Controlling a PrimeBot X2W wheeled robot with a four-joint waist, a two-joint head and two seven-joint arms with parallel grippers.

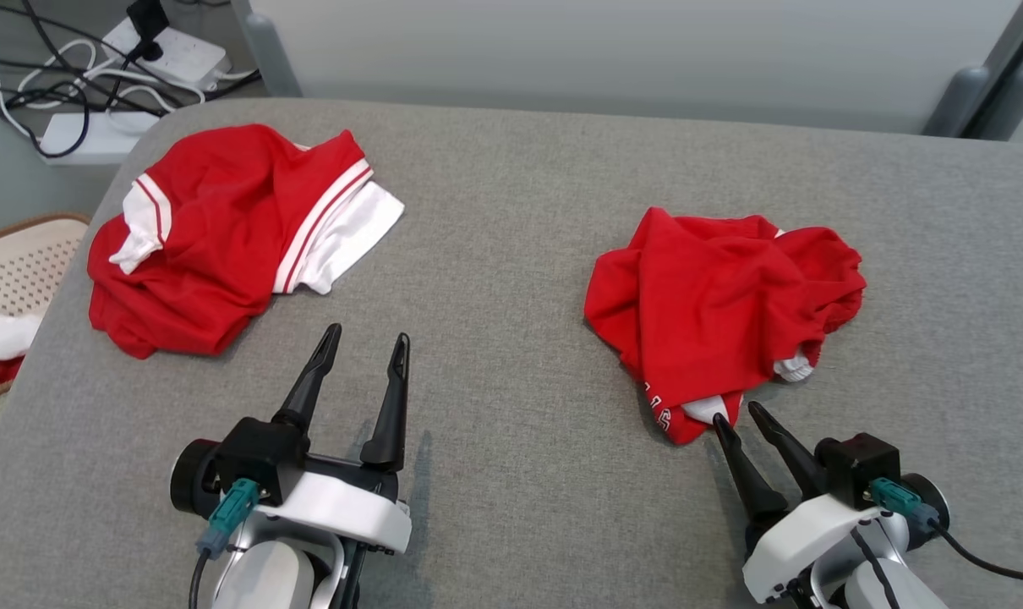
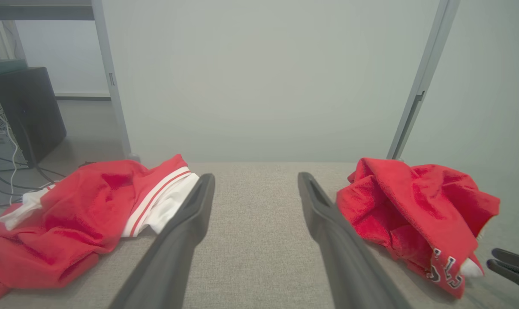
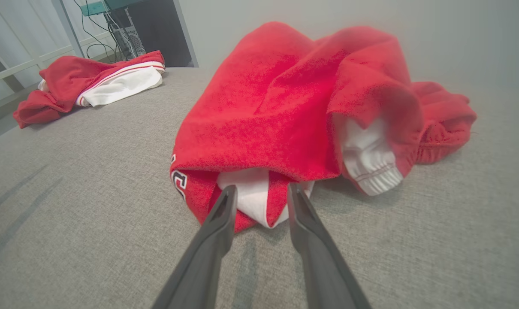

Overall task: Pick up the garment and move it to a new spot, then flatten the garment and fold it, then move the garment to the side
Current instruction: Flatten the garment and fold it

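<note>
while the right fingers straddle its hem, the garment sits bunched on the right of the table

the garment [image 1: 719, 292] i am working on is a red heap, folded over itself. it lies on the grey fabric table [image 1: 511, 194] toward my right side. its near corner points back at me, with black-and-white lettering [image 1: 659, 413] on the red and a white lining showing under the hem. in the right wrist view a white elastic cuff [image 3: 373, 174] pokes out on the right of the heap.

my right gripper [image 1: 735, 412] is low at that near corner. its jaws are partly open with a clear gap, and the red-and-white fold of the hem lies between the two tips. i see cloth in the gap but no pinch on it, so i would not call it held. my left gripper [image 1: 369, 333] hovers over bare table well to the left of the heap, jaws spread wide and holding nothing.

beyond it, at the far left of the table, a second red garment [image 1: 207, 245] with white panels and stripes lies rumpled, well apart from the first. off the table's left edge i can see a pale perforated basket [image 1: 13, 262] with some red and white cloth in it. further back there are white power strips [image 1: 169, 51] with dark cables on the floor
</note>
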